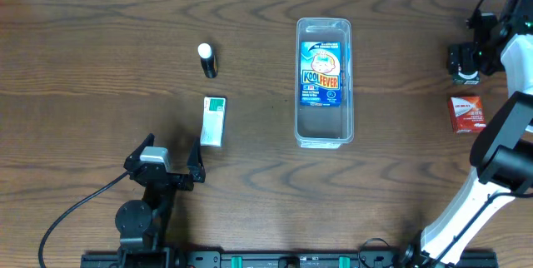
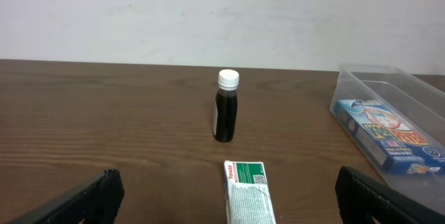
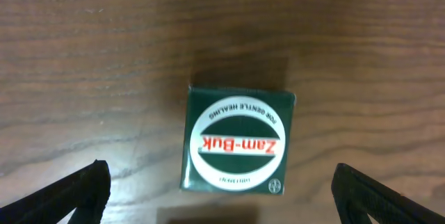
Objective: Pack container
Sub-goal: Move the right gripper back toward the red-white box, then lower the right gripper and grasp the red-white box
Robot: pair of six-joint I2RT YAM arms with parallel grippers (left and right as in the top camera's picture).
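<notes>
Container (image 1: 324,128) of clear plastic sits well right of the dark bottle (image 1: 208,62), a Kool Fever box (image 1: 321,73) lying flat inside. My left gripper (image 1: 168,162) is spread wide just short of the green-and-white box (image 1: 214,121); my right gripper (image 1: 464,62) hangs wide apart above the Zam-Buk box (image 3: 238,140).

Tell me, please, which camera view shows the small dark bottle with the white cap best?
The left wrist view: the bottle stands upright in side profile, cap and dark body both plain. The overhead view shows it small and from above. The right wrist view does not show it.
</notes>
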